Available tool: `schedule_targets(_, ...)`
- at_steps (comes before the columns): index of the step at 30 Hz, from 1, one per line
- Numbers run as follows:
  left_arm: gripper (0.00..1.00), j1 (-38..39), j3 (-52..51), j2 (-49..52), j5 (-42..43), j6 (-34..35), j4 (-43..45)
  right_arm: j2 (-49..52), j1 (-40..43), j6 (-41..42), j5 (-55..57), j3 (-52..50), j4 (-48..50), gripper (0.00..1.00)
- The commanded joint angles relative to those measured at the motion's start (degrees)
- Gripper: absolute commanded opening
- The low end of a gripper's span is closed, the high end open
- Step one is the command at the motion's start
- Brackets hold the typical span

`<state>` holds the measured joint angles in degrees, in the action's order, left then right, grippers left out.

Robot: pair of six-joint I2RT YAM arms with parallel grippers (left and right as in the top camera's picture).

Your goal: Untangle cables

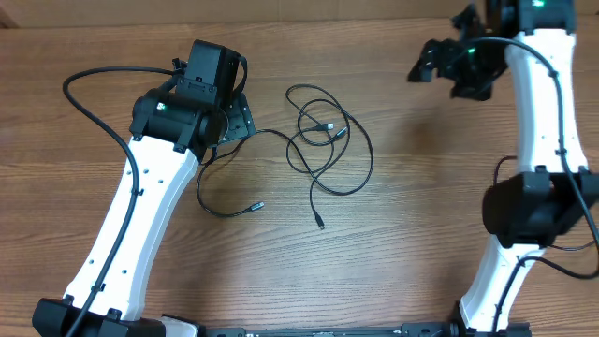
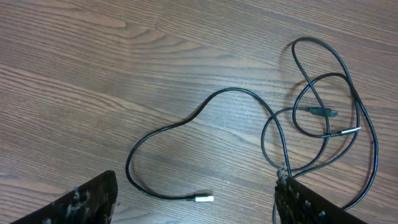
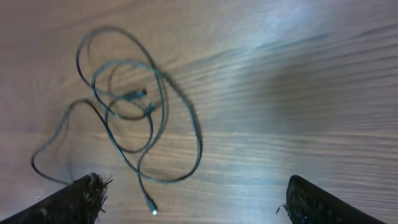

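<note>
- Two loose plug ends lie nearest on the wooden counter (image 1: 421, 206): a silvery plug (image 1: 257, 204) at the end of a wide, open loop on the left, and a darker plug (image 1: 321, 225) on a short, straight tail.
- Just beyond them, in the middle of the counter, the cables (image 1: 329, 128) sit in overlapping loops that cross several times, with two more plug ends (image 1: 339, 134) lying close together inside the tangle.
- Four plug ends can be counted, which points to two cables, though the crossings make it hard to follow each cord from end to end.
- The cords look thin, light and limp. They should slide easily over the wood and drag their neighbours along, so a sharp tug would likely tighten the crossings.
- The free tails near the two outlying plugs look like the best places to pinch, clear of the knot.
- The left gripper (image 2: 196, 183) hangs beside the tangle's left edge, its jaws spread wide and holding nothing. One strand runs past one finger in the picture, and whether it touches cannot be told.
- Farthest away, the right gripper (image 3: 194, 186) hovers well apart from the cables at the back right, its jaws likewise spread and empty.
- Two arms are in view, one on each side.
</note>
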<state>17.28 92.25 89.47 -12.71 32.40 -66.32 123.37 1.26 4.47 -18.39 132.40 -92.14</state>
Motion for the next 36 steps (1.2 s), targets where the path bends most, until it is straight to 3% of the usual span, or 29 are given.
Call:
schedule_targets(1, 0.81, 0.33, 0.46, -0.66, -1.44, -0.76, -0.13, 1.75, -2.23, -0.33, 1.73, -0.11, -1.36, 0.9)
schedule_targets(14, 0.84, -1.57, 0.44, -0.66, -4.22, -0.7, -7.37, 2.29, -8.44, 8.37, 8.33, -15.43, 0.83, 0.81)
schedule_targets(18, 0.85, -2.54, 0.44, -0.66, -4.22, -0.72, -8.87, 2.29, -10.19, 11.08, 8.5, -21.42, 5.14, 0.72)
schedule_targets(29, 0.85, -2.6, 0.44, -0.66, -4.22, -0.72, -8.68, 2.29, -15.17, 13.57, 10.16, -34.51, 20.39, 0.68)
schedule_targets(33, 0.85, -2.6, 0.44, -0.66, -4.22, -0.72, -8.66, 2.32, -16.72, 14.64, 13.55, -36.04, 23.34, 0.58)
schedule_targets(36, 0.85, -2.6, 0.44, -0.66, -4.22, -0.72, -8.68, 2.34, -17.46, 17.51, 17.16, -37.51, 24.79, 0.55)
